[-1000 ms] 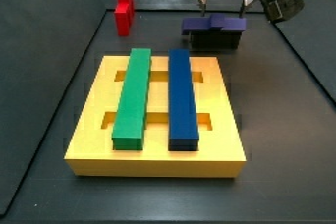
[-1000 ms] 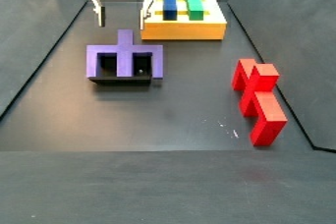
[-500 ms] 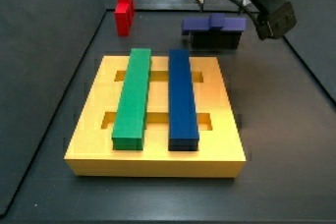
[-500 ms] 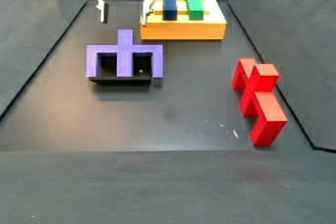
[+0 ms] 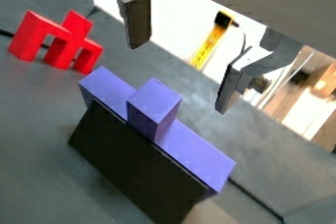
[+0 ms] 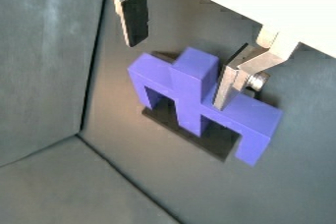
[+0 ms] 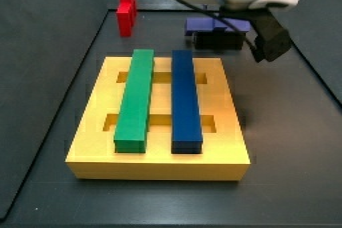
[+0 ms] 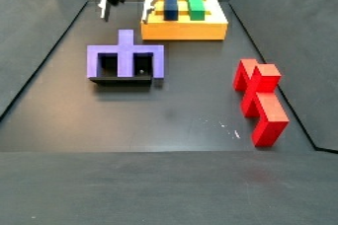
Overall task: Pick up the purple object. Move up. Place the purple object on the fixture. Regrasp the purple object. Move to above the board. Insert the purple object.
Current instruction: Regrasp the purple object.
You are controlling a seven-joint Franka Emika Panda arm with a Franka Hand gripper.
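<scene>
Your gripper (image 6: 182,46) hangs wide open and empty above the violet-purple plastic bridge-shaped block (image 6: 197,100), which rests on the small dark fixture (image 8: 126,79) at left of centre in a side view. It looks rigid, light and smooth; pinch the raised middle tab.

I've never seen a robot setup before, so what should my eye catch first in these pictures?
Probably the purple object, lying on the dark fixture on the floor, with the open gripper hovering above it, touching nothing. Next, the big yellow board holding a green bar and a blue bar side by side, and the red piece standing apart.
</scene>
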